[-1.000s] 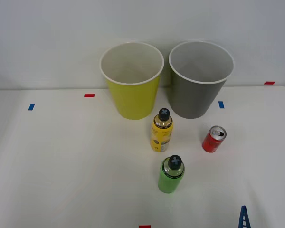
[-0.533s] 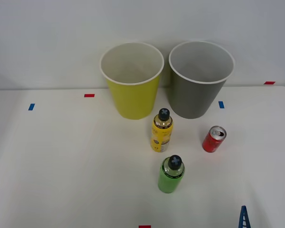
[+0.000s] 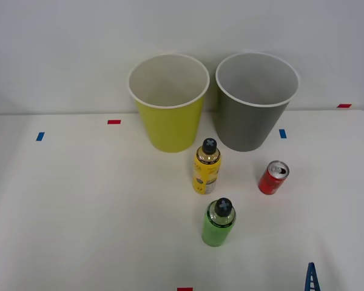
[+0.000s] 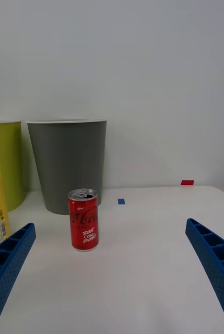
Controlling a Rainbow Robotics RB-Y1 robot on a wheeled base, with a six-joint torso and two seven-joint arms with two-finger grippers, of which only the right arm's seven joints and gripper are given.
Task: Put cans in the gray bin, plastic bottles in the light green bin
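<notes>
the red can (image 3: 273, 177) stands upright on the white table (image 3: 79, 212), in front of the gray bin (image 3: 255, 103) and a little to its right, apart from it with bare table all around. the yellow bottle (image 3: 207, 167) stands left of the can, the green bottle (image 3: 218, 222) nearer the front edge. the light green bin (image 3: 168, 103) stands beside the gray one. the right gripper (image 4: 112, 271) faces the can, jaws spread wide, nothing between them.

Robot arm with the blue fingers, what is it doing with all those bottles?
It's sorting. The right gripper is open and empty, facing the small red aluminium can standing by the large dark gray bin. The yellow labelled bottle and bright green bottle wait upright near the yellow-green bin.
</notes>
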